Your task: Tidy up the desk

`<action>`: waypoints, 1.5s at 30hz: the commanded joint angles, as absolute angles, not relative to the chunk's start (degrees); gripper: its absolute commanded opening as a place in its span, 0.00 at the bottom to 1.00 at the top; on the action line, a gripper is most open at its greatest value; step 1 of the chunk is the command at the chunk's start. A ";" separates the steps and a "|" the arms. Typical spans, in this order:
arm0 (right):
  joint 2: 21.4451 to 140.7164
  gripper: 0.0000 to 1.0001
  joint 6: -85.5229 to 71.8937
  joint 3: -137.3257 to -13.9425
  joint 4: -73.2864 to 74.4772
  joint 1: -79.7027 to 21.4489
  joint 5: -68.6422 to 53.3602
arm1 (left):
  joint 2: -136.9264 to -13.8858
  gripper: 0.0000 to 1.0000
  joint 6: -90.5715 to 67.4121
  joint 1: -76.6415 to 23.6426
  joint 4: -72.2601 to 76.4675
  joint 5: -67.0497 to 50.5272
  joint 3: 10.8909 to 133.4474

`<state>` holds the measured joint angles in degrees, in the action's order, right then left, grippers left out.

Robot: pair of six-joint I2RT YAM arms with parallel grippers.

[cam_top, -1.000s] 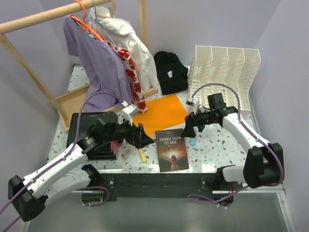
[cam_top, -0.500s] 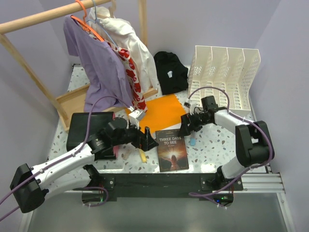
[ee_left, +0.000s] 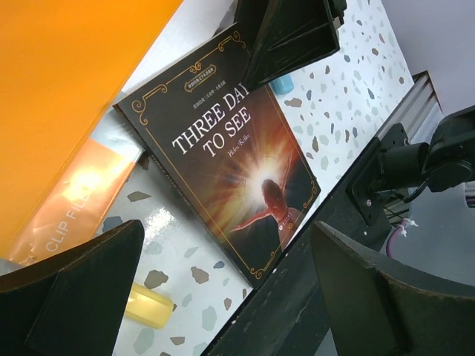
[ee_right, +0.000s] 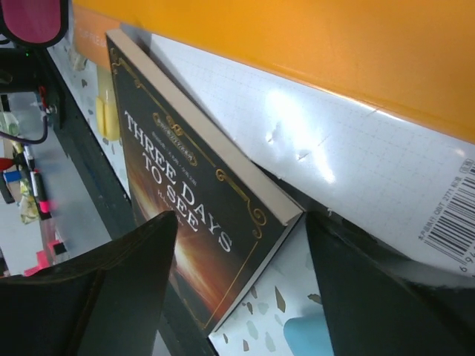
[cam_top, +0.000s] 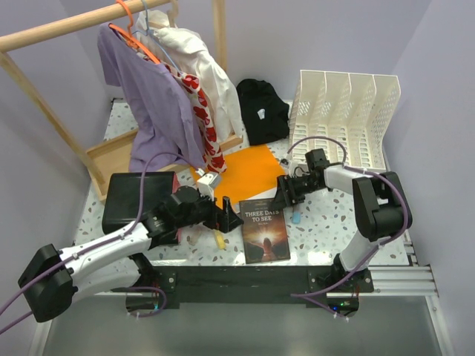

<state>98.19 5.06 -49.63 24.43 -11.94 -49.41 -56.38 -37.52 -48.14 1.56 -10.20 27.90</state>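
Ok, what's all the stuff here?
desk: one, speckled white, under everything
book: one, dark, front middle
folder: one, orange, behind book
file rack: one, white, back right
cloth: one, black, back middle
shirt: one, purple, hanging left
top: one, white-red, hanging beside it
tray: one, wooden, back left
case: one, black, front left
block: one, yellow, left of book
bit: one, blue, right of book
left gripper: one, black, beside book
right gripper: one, black, at book's far corner

Top view: fixed, high behind arm bases, looking down over whole table [cam_top: 326, 222]. Left wrist view: low, close, facing right across book [ee_left: 230, 163] toward table's near edge. Right wrist view: closer still, facing left over book's upper corner. All three share book, orange folder [cam_top: 249, 172].
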 commanded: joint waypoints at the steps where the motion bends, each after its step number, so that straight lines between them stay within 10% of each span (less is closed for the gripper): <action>1: 101.25 0.66 4.31 -51.06 24.96 -12.22 -50.10 | -57.22 0.99 -38.85 -48.51 7.73 -9.23 26.81; 6: 100.91 0.15 4.22 -52.03 25.05 -11.95 -48.78 | -57.48 1.00 -39.11 -48.43 8.09 -8.70 26.37; 10: 98.27 0.00 5.53 -52.47 26.53 -10.73 -50.79 | -57.48 1.00 -39.55 -48.43 8.17 -8.70 26.37; 45: 77.95 0.00 54.81 -72.41 77.38 -7.29 -72.68 | -63.89 0.92 -29.97 -48.43 35.15 -20.30 26.98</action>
<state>76.86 46.02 -66.24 65.82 -7.46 -64.47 -63.11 -33.10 -48.14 25.19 -16.80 27.09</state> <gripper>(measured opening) 0.111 0.922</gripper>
